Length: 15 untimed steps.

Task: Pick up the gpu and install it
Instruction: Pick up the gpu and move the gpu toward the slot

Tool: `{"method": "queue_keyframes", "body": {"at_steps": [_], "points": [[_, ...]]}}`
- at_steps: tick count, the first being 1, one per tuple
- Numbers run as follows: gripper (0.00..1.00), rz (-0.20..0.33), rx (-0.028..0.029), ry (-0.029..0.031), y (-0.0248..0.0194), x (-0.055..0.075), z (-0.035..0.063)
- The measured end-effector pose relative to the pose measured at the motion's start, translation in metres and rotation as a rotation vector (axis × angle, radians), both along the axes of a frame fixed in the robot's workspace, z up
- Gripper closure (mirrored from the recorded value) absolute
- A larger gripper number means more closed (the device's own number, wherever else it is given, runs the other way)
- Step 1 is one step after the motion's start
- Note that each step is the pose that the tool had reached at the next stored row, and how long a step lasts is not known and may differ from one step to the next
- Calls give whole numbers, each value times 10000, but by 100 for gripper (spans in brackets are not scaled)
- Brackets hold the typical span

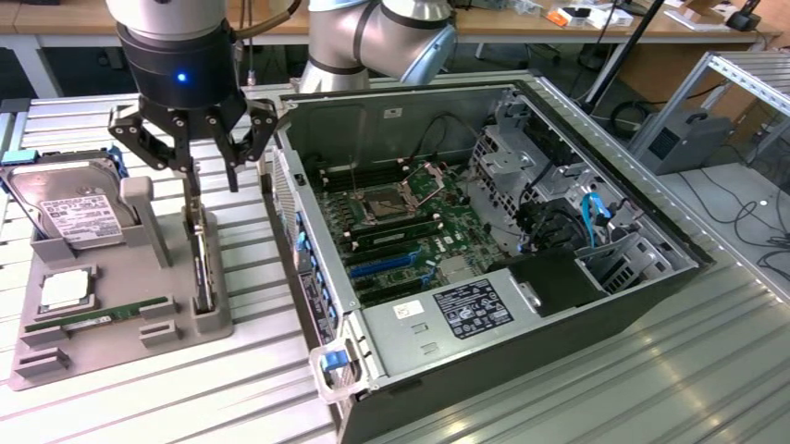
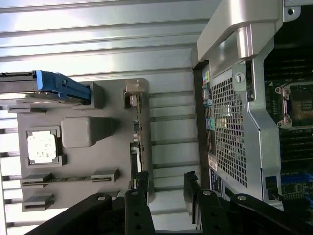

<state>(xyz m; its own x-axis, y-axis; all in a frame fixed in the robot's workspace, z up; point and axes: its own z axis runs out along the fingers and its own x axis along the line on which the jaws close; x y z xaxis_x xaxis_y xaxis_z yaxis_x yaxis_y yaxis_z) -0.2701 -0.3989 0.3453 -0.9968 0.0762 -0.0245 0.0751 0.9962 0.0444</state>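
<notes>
Because the gpu point(image 1: 200, 264) stands on its long edge in a slot along the side of the gray holder point(image 1: 124, 350) nearest the computer case point(image 1: 408, 361), I only get its thin upper edge to work with, and that shapes how I judge the grasp. From my station I see the gripper point(image 1: 203, 171) hanging right above the card, its jaws only partly open with nothing between them. In the wrist view the gpu point(image 2: 138, 142) shows edge-on, running away from the fingertips point(image 2: 143, 183) and lying closer to one finger than to the middle of the gap. I take the card to be light and stiff, a rigid board that won't sag, but thin and easy to tip. I'd also call it fragile, since the connector edge seated in the slot would not like being twisted. The shroud face is probably smooth plastic, so a shallow pinch could slip. My judgement is that the sound hold is across the flat faces near the middle of its length, shroud on one pad and board on the other, clear of the metal bracket end. The hard drive point(image 1: 74, 213) leans in its own cradle well apart on the same holder, which sits on the ribbed metal surface point(image 1: 247, 388).
</notes>
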Motion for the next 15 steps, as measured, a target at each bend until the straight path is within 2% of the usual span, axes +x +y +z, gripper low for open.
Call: {"method": "queue_keyframes", "body": {"at_steps": [15], "points": [[58,0,0,0,0,0,-57]]}}
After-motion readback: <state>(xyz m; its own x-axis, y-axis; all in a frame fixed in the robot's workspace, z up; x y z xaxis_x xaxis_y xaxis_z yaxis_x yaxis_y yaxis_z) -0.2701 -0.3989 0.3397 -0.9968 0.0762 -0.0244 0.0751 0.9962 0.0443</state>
